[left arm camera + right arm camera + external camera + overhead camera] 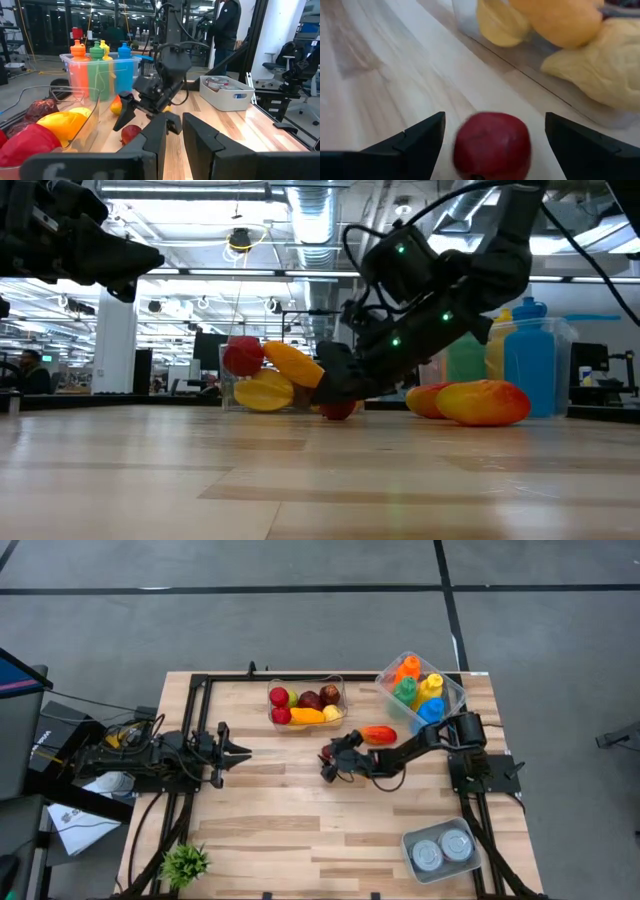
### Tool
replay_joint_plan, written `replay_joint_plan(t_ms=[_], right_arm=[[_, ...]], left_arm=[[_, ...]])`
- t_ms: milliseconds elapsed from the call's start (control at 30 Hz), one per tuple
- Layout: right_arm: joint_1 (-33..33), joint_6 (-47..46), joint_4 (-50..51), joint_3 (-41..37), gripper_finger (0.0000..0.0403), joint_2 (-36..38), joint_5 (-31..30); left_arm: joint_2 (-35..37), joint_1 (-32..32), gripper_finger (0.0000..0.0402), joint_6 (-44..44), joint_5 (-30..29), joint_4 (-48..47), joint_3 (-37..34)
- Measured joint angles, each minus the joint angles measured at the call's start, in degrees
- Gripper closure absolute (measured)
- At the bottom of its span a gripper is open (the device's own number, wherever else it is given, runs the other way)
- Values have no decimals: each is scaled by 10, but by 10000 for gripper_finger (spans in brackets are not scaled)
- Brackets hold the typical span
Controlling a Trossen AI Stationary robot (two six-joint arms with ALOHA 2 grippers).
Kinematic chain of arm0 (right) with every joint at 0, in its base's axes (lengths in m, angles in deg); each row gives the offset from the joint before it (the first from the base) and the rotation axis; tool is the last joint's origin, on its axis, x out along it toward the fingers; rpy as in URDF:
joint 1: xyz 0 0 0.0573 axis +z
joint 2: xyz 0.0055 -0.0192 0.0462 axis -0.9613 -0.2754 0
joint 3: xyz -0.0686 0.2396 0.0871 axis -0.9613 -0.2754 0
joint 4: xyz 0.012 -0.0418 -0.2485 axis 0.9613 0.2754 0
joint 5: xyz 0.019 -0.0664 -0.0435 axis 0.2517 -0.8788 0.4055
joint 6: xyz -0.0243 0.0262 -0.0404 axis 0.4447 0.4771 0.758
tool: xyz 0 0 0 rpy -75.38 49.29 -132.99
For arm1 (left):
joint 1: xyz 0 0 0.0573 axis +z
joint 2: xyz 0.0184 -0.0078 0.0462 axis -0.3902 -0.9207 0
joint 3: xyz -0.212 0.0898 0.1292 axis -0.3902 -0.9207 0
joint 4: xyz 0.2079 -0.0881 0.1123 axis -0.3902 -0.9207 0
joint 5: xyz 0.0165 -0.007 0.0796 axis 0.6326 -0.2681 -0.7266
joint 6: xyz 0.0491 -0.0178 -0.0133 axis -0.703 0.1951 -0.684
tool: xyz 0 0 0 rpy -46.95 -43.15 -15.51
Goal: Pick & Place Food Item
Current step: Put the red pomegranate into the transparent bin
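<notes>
Table [300,820]: butcher-block work surface carrying all items. Fruit bin [338,690]: clear container, serving as the landmark. Right gripper [328,762]: positioned low, just in front of the fruit bin, fingers spread to either side of the red fruit [492,145], not yet closed on it; this stance suits a grasp or a release. The red fruit rests on the table, outside the bin. Left gripper [243,751]: waiting well left of the bin, raised, fingers slightly parted, holding nothing.
</notes>
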Motion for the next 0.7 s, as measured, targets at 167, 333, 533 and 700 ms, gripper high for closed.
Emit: replay_joint_plan(t_ms=[167, 333, 533, 700], right_arm=[[1, -21, 42, 7, 89, 0, -1], [7, -23, 41, 6, 136, 2, -2], [13, -34, 41, 6, 232, 2, -1], [26, -34, 41, 6, 241, 2, -1]], left_arm=[[0, 0, 348, 0, 0, 0, 0], [0, 0, 348, 0, 0, 0, 0], [0, 0, 348, 0, 0, 0, 0], [0, 0, 348, 0, 0, 0, 0]])
